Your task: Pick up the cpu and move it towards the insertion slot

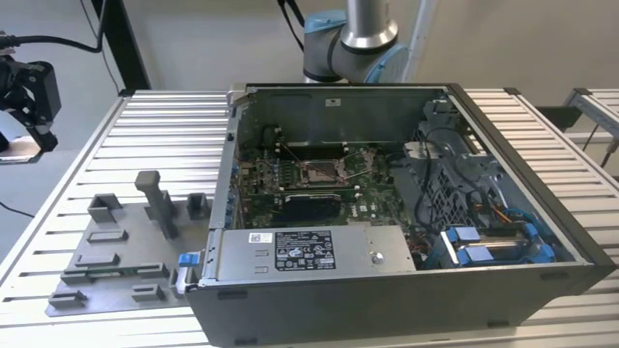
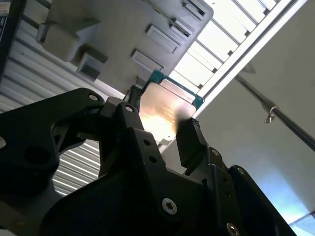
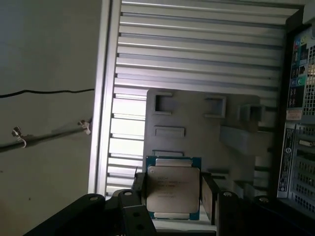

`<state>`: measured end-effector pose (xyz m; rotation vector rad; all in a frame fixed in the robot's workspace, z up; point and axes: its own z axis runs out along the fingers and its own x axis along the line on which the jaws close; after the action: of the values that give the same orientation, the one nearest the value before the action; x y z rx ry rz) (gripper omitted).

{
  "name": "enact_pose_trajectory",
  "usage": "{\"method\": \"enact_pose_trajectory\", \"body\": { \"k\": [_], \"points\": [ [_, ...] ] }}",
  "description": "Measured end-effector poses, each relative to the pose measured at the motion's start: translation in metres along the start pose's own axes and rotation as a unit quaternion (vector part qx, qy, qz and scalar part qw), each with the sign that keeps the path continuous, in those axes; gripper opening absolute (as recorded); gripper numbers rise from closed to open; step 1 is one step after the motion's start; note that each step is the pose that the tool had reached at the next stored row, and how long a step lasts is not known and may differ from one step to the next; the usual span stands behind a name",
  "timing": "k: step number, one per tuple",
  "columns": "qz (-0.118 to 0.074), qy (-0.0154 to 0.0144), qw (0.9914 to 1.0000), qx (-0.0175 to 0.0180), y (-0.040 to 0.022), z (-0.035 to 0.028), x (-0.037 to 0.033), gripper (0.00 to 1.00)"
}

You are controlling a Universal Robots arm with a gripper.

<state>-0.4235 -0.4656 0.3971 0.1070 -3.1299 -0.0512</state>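
Observation:
The cpu [image 3: 173, 189] is a flat square chip with a silvery top and a green edge. My gripper [image 3: 173, 196] is shut on it, one black finger on each side. The second wrist view shows the same chip [image 2: 165, 110] catching the light between the fingers [image 2: 189, 135]. In the exterior view the gripper [image 1: 22, 141] hangs at the far left, beyond the table's edge and above floor level. The insertion slot [image 1: 320, 172], with its metal frame and brownish centre, lies on the green board inside the open computer case [image 1: 387, 290], well to the exterior view's right of the gripper.
A grey fixture plate [image 1: 106, 254] with raised blocks and a tall post [image 1: 155, 199] lies on the ribbed metal table [image 1: 164, 138] between the gripper and the case. Part of a robot arm shows behind the case. A black upright [image 1: 126, 43] rises at the back left.

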Motion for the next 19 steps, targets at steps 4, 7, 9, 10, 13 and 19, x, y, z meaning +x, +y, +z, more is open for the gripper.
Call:
{"method": "enact_pose_trajectory", "body": {
  "k": [4,7,9,10,13,19],
  "points": [
    [0.000,0.0000,1.00000,0.0000,0.0003,-0.0071,0.0001,0.00],
    [0.000,0.0000,1.00000,0.0000,0.0004,-0.0114,0.0001,0.00],
    [0.000,0.0000,1.00000,0.0000,0.0004,-0.0134,0.0001,0.00],
    [0.000,0.0000,1.00000,0.0000,0.0004,-0.0141,0.0001,0.00],
    [0.000,0.0000,1.00000,0.0000,0.0005,-0.0152,0.0001,0.00],
    [0.000,0.0000,1.00000,-0.0001,0.0005,-0.0156,0.0002,0.00]
  ]
}}
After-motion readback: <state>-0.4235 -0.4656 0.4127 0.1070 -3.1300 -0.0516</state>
